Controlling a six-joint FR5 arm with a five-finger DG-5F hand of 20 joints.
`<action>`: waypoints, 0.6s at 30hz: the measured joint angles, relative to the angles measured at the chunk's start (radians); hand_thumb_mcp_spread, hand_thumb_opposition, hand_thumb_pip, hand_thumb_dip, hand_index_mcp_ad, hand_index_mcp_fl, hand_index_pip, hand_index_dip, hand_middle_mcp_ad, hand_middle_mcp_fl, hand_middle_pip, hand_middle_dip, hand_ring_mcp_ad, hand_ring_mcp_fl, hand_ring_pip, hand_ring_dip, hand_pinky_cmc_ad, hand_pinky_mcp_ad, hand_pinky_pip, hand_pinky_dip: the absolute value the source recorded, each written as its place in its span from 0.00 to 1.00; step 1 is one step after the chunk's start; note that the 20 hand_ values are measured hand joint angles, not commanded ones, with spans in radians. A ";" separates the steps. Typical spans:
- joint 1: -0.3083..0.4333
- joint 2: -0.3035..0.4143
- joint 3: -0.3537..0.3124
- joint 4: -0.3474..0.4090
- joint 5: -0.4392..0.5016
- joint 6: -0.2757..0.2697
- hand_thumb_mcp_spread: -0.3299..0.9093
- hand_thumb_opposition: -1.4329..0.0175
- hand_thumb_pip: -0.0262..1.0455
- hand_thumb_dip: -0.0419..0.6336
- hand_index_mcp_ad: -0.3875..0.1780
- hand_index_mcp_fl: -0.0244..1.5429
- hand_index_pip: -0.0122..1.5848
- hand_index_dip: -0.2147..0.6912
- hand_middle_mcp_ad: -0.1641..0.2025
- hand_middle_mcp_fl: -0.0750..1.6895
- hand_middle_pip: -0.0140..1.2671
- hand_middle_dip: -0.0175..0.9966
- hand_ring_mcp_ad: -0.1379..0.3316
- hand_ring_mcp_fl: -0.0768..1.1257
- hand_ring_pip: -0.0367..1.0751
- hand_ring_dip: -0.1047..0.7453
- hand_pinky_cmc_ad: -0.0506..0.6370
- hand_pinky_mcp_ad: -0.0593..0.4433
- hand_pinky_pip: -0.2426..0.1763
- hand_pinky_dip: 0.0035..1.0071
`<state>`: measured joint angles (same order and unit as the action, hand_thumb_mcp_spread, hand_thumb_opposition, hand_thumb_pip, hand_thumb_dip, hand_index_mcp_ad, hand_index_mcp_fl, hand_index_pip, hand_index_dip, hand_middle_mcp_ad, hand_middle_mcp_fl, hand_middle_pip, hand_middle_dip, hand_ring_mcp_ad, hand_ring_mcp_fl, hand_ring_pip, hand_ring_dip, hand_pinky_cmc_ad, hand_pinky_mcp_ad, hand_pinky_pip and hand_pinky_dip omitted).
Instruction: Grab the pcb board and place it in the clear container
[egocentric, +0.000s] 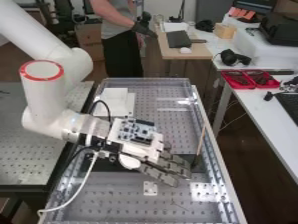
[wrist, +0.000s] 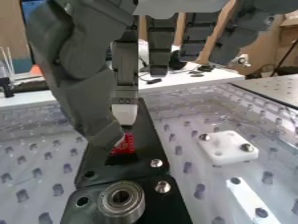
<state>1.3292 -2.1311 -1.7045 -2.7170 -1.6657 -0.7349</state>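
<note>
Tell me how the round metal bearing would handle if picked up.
The bearing looks metal, so probably stiff and heavy for its size. Its smooth, shiny wall may be slippery, and its round outline could let it roll on edge.

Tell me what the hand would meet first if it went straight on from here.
Most likely the red PCB at the black fixture plate; depth is unclear, so the hand may already be touching the board.

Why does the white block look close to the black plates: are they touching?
Apart: in the wrist view, a strip of hole-dotted surface shows between the white block and black plates.
</note>
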 joint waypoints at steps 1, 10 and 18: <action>-0.002 -0.003 0.004 -0.003 -0.006 -0.004 0.68 0.37 0.61 0.48 0.53 0.13 0.98 0.44 0.57 0.11 0.12 0.17 0.51 0.06 0.12 0.15 0.45 0.41 0.44 0.20; -0.010 -0.015 0.019 -0.011 -0.035 -0.011 0.70 0.37 0.61 0.48 0.47 0.20 0.98 0.45 0.56 0.11 0.12 0.17 0.51 0.06 0.12 0.15 0.45 0.41 0.44 0.19; -0.017 -0.017 0.024 -0.018 -0.048 -0.019 0.71 0.36 0.61 0.48 0.45 0.22 0.98 0.47 0.56 0.11 0.12 0.17 0.49 0.06 0.12 0.15 0.45 0.41 0.44 0.19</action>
<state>1.3126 -2.1486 -1.6803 -2.7353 -1.7135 -0.7536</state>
